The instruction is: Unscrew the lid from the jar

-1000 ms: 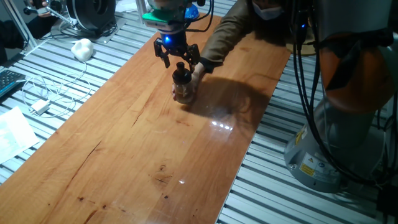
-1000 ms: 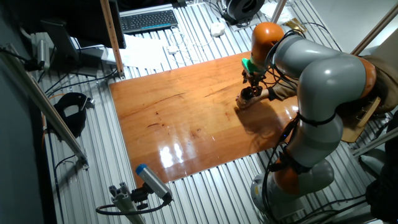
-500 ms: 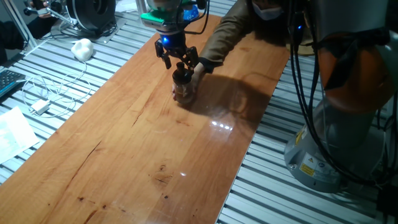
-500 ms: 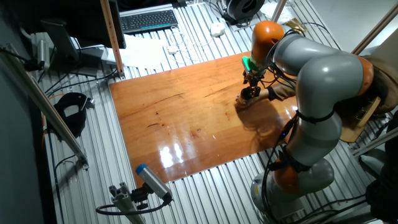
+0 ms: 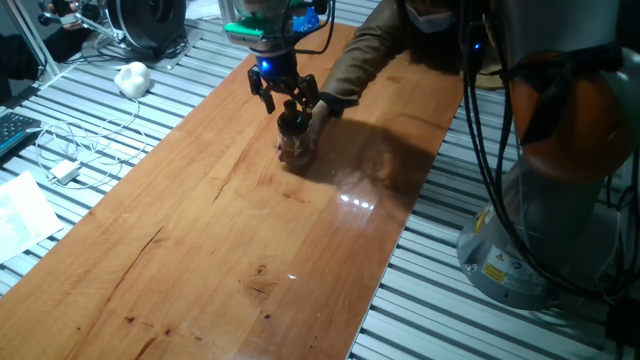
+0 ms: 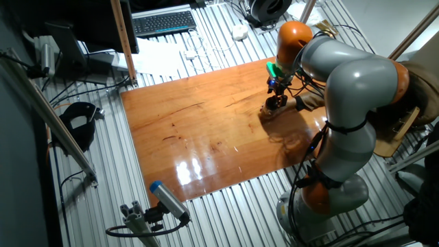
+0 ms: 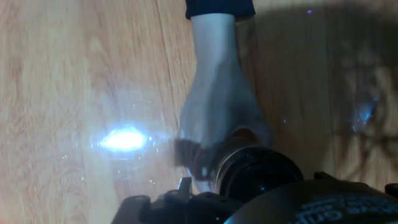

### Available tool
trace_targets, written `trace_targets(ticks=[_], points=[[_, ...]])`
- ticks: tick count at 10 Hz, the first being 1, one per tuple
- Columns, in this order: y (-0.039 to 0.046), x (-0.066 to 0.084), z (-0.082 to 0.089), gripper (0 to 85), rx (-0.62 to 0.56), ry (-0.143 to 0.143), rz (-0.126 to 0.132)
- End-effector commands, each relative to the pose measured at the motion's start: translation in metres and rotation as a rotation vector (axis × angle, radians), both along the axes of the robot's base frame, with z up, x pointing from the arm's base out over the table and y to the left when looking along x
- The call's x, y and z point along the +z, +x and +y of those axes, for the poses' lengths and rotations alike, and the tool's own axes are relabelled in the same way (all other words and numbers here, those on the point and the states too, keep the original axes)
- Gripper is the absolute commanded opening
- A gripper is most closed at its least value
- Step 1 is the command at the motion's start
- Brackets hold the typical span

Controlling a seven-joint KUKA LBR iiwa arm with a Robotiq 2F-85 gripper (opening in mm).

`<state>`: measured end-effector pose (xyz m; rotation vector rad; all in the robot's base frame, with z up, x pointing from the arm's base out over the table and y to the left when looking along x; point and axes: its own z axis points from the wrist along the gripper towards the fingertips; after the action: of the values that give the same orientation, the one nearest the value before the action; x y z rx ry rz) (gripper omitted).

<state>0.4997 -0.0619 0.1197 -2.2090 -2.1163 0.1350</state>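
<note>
A small clear glass jar (image 5: 294, 146) stands upright on the wooden table (image 5: 210, 250), toward its far end. A black lid (image 5: 292, 121) with a narrow knob sits on it. A person's hand (image 5: 319, 120) grips the jar from the right. My gripper (image 5: 289, 102) hangs straight above, fingers spread on either side of the knob; it looks open. In the other fixed view the gripper (image 6: 276, 92) is over the jar (image 6: 272, 110). In the hand view the lid (image 7: 258, 174) is at the bottom edge, with the hand (image 7: 217, 106) behind it; my fingertips show beside the lid.
The person's dark-sleeved arm (image 5: 375, 50) reaches in from the far right. Left of the table lie a white lump (image 5: 131, 78), cables with a charger (image 5: 65, 172) and paper (image 5: 22, 212). The robot base (image 5: 535, 230) stands to the right. A keyboard (image 6: 163, 22) lies beyond the table.
My gripper has stayed still above the lid. The jar and the person's hand have stayed in place.
</note>
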Motion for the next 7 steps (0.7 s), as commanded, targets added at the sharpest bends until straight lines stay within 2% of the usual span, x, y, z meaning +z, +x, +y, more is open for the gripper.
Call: trace_targets(ticks=[1,7], points=[[0.0,-0.0001,0.0,85.0,0.002,-0.001,0.001],[0.0,-0.0008,0.0005,85.0,0.015,-0.004,0.004]])
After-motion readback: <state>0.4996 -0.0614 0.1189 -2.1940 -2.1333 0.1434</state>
